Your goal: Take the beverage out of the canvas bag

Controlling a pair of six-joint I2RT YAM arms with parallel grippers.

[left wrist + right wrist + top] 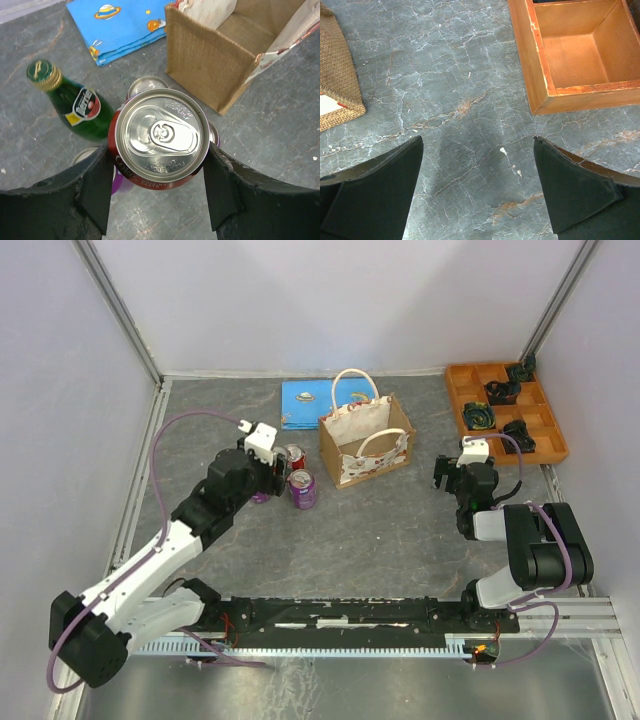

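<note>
The canvas bag (365,440) stands upright and open behind the table's middle, tan with white rope handles. In the left wrist view the bag (210,65) shows a bare inside. My left gripper (283,468) is just left of the bag. In its wrist view the left gripper (159,150) is shut on a red Coke can (160,137), held upright above the table. My right gripper (447,475) is right of the bag, and its wrist view shows the right gripper (477,145) open and empty over bare table.
A purple can (302,490) stands by the left gripper. A green bottle (75,102) stands to its left, and other can tops (145,85) show under the held can. A folded blue cloth lies behind the bag. A wooden compartment tray (455,400) sits back right.
</note>
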